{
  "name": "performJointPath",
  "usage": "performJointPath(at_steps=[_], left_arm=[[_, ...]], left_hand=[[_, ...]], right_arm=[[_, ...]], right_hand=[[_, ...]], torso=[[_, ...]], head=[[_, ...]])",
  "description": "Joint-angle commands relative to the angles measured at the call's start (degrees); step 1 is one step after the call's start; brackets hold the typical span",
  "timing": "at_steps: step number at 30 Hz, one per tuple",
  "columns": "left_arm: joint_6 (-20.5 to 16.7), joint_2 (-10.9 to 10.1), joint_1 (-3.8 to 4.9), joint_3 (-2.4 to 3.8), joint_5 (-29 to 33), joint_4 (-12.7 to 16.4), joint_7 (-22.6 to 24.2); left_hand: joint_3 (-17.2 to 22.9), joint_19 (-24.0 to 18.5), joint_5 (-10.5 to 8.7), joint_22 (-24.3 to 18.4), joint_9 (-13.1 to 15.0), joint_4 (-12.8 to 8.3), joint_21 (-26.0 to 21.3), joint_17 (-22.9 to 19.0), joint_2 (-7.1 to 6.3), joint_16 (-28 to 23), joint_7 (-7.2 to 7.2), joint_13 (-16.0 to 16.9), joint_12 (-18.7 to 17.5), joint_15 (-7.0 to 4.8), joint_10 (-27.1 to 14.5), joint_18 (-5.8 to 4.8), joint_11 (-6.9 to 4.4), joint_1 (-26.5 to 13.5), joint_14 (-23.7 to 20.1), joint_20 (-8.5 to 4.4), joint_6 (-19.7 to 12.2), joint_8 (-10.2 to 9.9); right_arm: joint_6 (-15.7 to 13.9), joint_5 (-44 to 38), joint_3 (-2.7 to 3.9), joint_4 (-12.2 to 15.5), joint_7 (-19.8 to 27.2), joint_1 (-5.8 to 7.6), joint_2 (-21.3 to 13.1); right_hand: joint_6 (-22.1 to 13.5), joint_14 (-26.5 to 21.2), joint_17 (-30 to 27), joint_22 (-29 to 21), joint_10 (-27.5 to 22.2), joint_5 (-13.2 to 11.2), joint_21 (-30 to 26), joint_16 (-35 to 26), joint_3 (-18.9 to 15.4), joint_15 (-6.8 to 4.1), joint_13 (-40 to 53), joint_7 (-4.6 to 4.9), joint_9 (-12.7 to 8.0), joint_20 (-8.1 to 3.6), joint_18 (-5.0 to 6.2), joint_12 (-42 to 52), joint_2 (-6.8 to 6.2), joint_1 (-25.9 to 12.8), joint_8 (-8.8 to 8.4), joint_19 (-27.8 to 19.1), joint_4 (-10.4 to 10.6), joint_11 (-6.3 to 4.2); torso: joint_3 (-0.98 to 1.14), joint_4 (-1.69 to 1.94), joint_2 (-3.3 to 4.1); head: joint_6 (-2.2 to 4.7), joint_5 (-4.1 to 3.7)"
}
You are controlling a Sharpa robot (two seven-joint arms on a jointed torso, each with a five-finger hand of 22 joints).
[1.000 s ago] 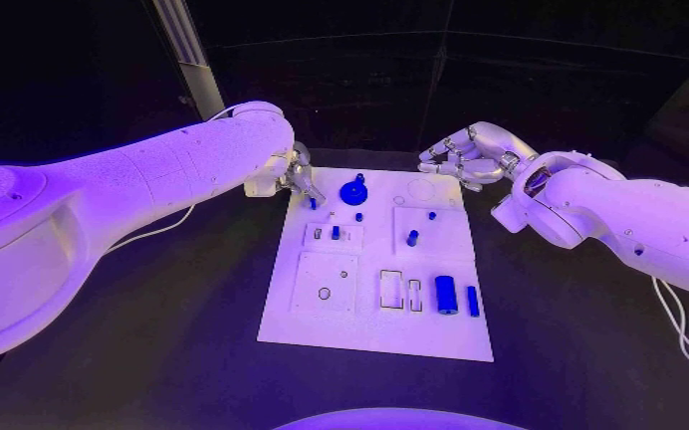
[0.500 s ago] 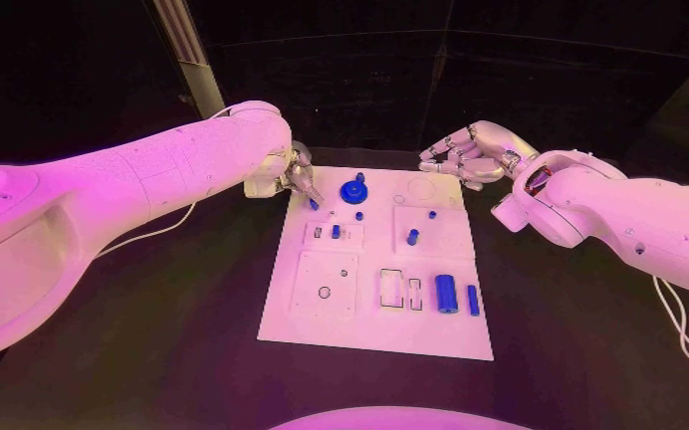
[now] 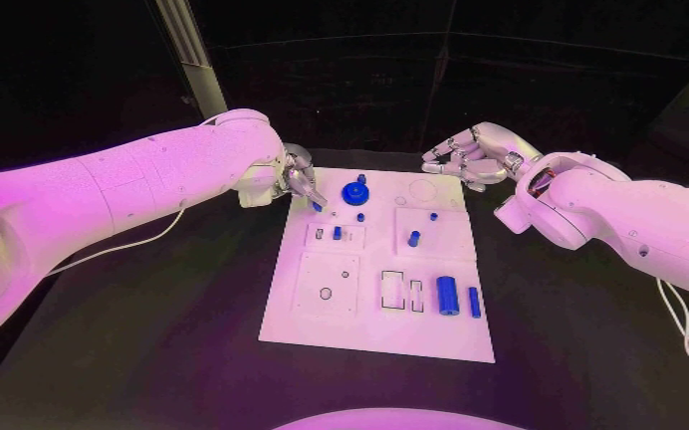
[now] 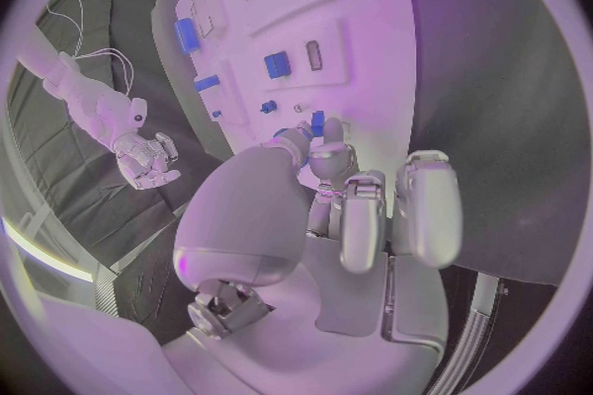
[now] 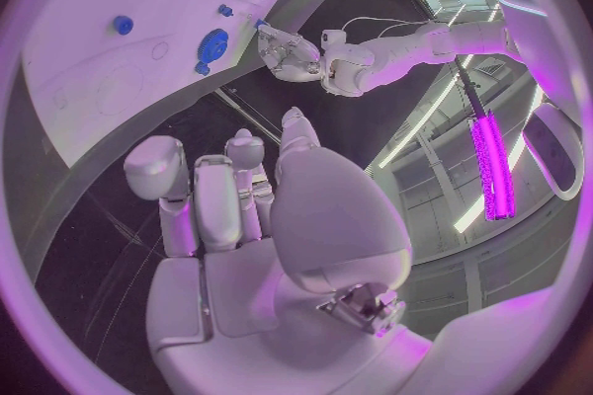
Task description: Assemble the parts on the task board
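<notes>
The white task board (image 3: 376, 322) lies in the middle of the table. My left hand (image 3: 298, 181) hovers at its far left corner and pinches a small blue peg (image 3: 316, 205) between its fingertips; the left wrist view shows the peg (image 4: 317, 122) just above the board (image 4: 371, 30). Beside it stands a round blue knob (image 3: 354, 192), with several small blue pieces (image 3: 413, 238) nearer the middle. A blue cylinder (image 3: 447, 295) and a thin blue bar (image 3: 473, 301) lie near the right edge. My right hand (image 3: 467, 159) hangs past the far right corner, fingers curled on nothing.
Rectangular recesses (image 3: 390, 289) and a raised white plate (image 3: 328, 283) fill the board's near half. A pale upright post (image 3: 179, 37) stands behind my left arm. Black table (image 3: 172, 330) surrounds the board on both sides.
My left arm has shifted a little, while its hand keeps the peg over the board's far left corner. The right hand has barely moved.
</notes>
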Motion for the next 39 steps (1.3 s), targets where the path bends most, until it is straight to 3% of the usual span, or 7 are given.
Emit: performJointPath(at_steps=[1, 8, 17, 22, 29, 39], left_arm=[[-5.63, -1.55, 0.12, 0.00, 0.32, 3.00, 1.43], [-8.95, -4.47, -0.16, -0.12, -1.90, 8.68, 1.36], [-10.03, -6.33, -0.87, -0.84, -4.90, 12.77, -0.31], [-9.45, -6.77, -1.16, -1.13, -5.21, 13.93, -1.44], [-8.54, -7.32, -1.50, -2.29, -5.33, 15.05, -2.89], [-7.70, -7.66, -1.63, -2.57, -5.73, 15.61, -3.79]], left_hand=[[7.53, 1.24, -0.22, 1.26, 0.23, -6.57, 0.34, 15.09, -0.82, 0.18, 0.07, 0.14, -0.11, -0.16, 0.55, 0.07, 0.07, -0.39, 5.85, -0.27, 0.52, 0.41], [9.25, 1.41, -0.27, 1.70, 0.63, -6.93, 0.62, 15.09, -1.51, 0.18, 0.02, 0.36, 0.05, -0.20, 0.84, -0.01, 0.02, -1.25, 5.85, -0.31, 0.60, 0.56], [9.84, 1.49, -0.28, 1.88, 0.79, -7.07, 0.74, 15.09, -1.75, 0.18, -0.01, 0.48, 0.15, -0.23, 0.99, -0.05, -0.01, -1.54, 5.85, -0.33, 0.65, 0.64], [10.19, 1.48, -0.30, 1.83, 0.87, -7.10, 0.70, 15.09, -1.85, 0.18, -0.02, 0.57, 0.21, -0.24, 1.08, -0.04, -0.02, -1.76, 5.85, -0.35, 0.68, 0.68], [10.33, 1.49, -0.30, 1.83, 0.91, -7.11, 0.69, 15.09, -1.89, 0.18, -0.03, 0.54, 0.19, -0.24, 1.09, -0.03, -0.03, -1.86, 5.85, -0.35, 0.70, 0.70], [10.47, 1.49, -0.31, 1.83, 0.95, -7.12, 0.68, 15.09, -1.94, 0.18, -0.04, 0.52, 0.17, -0.25, 1.09, -0.03, -0.03, -1.96, 5.85, -0.35, 0.71, 0.73]], right_arm=[[0.26, -0.11, 0.03, 0.04, 0.39, 0.12, -0.08], [0.33, -0.11, 0.03, -0.15, 0.45, 0.11, -0.03], [0.43, -0.11, 0.03, -0.28, 0.49, 0.11, 0.07], [0.47, -0.11, 0.03, -0.31, 0.50, 0.11, 0.11], [0.45, -0.11, 0.03, -0.30, 0.52, 0.11, 0.07], [0.45, -0.11, 0.03, -0.26, 0.54, 0.11, 0.02]], right_hand=[[-0.38, 1.68, 0.00, 0.00, -0.05, 0.33, -0.35, -0.27, -0.29, -0.05, 0.06, 0.03, 0.05, -0.01, 0.53, 0.35, 0.21, 0.12, 0.32, -0.18, -0.06, -0.13], [-0.37, 1.68, -0.01, -0.07, -0.06, 0.34, -0.39, -0.28, -0.31, -0.05, 0.05, 0.03, 0.05, -0.01, 0.54, 0.34, 0.22, 0.11, 0.32, -0.21, -0.04, -0.13], [-0.37, 1.68, -0.01, -0.07, -0.06, 0.34, -0.39, -0.28, -0.31, -0.05, 0.05, 0.03, 0.05, -0.01, 0.54, 0.34, 0.22, 0.11, 0.32, -0.21, -0.04, -0.13], [-0.37, 1.68, -0.01, -0.07, -0.06, 0.34, -0.39, -0.28, -0.31, -0.05, 0.05, 0.03, 0.05, -0.01, 0.54, 0.34, 0.22, 0.11, 0.32, -0.21, -0.04, -0.13], [-0.37, 1.68, -0.01, -0.07, -0.06, 0.34, -0.39, -0.28, -0.31, -0.05, 0.05, 0.03, 0.05, -0.01, 0.54, 0.34, 0.22, 0.11, 0.32, -0.21, -0.04, -0.13], [-0.35, 1.68, 0.00, -0.09, -0.04, 0.33, -0.41, -0.29, -0.39, -0.05, 0.06, 0.02, 0.06, -0.02, 0.55, 0.38, 0.25, 0.06, 0.34, -0.21, 0.02, -0.13]], torso=[[-0.05, -0.01, 0.03], [-0.09, 0.23, 0.04], [-0.05, 0.06, 0.04], [-0.03, 0.03, 0.05], [-0.03, 0.07, 0.04], [-0.03, -0.01, 0.00]], head=[[0.00, 0.13], [-0.35, 0.30], [-0.72, 0.66], [-0.90, 0.70], [-1.11, 0.78], [-1.11, 0.90]])
